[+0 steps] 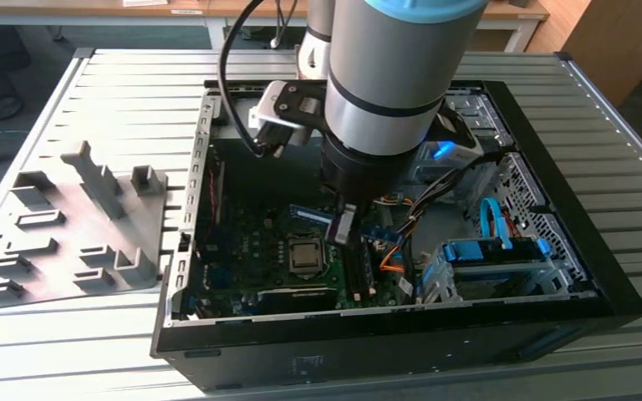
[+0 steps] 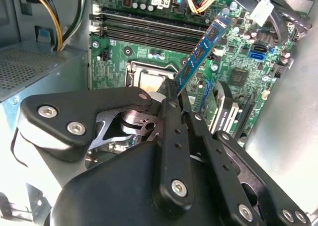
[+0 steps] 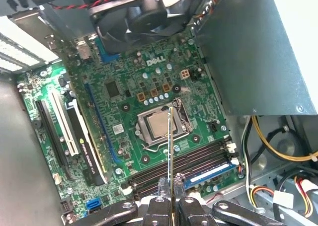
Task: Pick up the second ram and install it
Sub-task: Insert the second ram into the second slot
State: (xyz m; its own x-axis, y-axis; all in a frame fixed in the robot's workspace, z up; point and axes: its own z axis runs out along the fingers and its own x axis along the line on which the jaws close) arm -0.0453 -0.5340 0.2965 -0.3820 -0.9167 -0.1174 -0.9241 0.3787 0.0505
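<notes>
Grey ribbed table (image 1: 622, 150) bears a computer case (image 1: 410, 338), tray (image 1: 64, 242) at nine o'clock; pincer (image 1: 343, 230) clenches the second ram (image 2: 201, 54).

The open-topped case (image 1: 410, 342) leaves a free well over the motherboard (image 3: 149, 82), where the end effector (image 3: 171, 188) hangs, clamped on the second ram (image 2: 203, 49). On the exterior view's right, the drive cage (image 1: 488, 259) and loose cables (image 1: 394, 251) crowd that side. In the first wrist view a fan (image 3: 144, 12), a grey metal box (image 3: 258, 52) and an expansion card (image 3: 82, 136) wall the board in. A blue stick (image 3: 211, 170) fills one memory slot; the dark slots (image 3: 189, 161) just beside it lie bare
</notes>
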